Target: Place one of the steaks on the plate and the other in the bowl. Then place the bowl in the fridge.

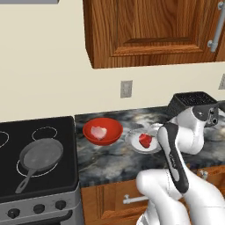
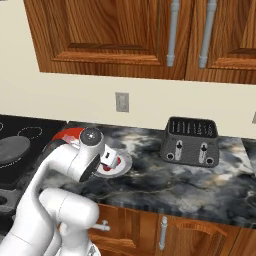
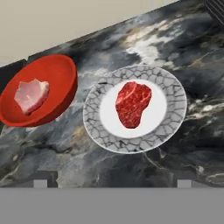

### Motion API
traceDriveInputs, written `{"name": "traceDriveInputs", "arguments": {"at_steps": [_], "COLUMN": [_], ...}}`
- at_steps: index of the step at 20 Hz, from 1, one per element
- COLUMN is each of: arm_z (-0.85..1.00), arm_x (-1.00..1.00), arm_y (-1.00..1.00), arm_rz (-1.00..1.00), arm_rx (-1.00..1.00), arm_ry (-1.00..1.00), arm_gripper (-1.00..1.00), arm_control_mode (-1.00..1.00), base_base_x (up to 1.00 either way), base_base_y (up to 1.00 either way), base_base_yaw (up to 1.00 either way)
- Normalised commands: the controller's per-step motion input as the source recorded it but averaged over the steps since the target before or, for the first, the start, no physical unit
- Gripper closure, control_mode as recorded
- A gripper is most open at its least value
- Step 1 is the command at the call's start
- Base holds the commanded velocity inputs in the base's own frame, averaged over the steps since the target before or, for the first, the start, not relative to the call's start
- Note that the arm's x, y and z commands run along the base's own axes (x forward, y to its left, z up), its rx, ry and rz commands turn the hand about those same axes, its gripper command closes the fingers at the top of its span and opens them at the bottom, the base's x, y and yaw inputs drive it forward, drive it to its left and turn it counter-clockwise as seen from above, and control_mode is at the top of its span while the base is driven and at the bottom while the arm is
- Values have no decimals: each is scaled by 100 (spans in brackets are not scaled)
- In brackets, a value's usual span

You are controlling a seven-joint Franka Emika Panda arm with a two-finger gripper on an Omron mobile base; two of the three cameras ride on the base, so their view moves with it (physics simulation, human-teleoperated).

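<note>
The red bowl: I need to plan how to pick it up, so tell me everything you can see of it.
The red bowl is shallow, round and glossy, with a smooth plain rim, looking like glazed ceramic or plastic. It stands upright on the dark marbled counter, between the stove and the patterned plate, close beside the plate; whether they touch is unclear. A pale pink steak lies inside it. Nothing grips the bowl.

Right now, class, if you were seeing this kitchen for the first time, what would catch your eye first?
The glossy red bowl on the dark marbled counter, holding the paler pink steak. Right beside it, the crackle-rimmed plate carries the bright red steak. Further along the counter stands a dark toaster, with a frying pan on the stove.
</note>
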Motion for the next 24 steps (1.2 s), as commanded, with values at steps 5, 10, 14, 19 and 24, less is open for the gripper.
{"name": "traceDriveInputs", "arguments": {"at_steps": [5, 10, 14, 19, 24], "arm_z": [71, 41, 0, 0, 0], "arm_x": [-92, -62, 0, 0, 0], "arm_y": [-1, -4, 0, 0, 0], "arm_rz": [8, 3, 0, 0, 0], "arm_rx": [0, 0, 0, 0, 0], "arm_ry": [-27, -18, 0, 0, 0], "arm_gripper": [-100, -100, -100, -100, -100], "arm_control_mode": [-100, 100, 100, 100, 100], "base_base_x": [0, -17, -95, -60, -17], "base_base_y": [0, -2, -3, 3, 13], "base_base_yaw": [0, 1, 8, 31, 84]}}
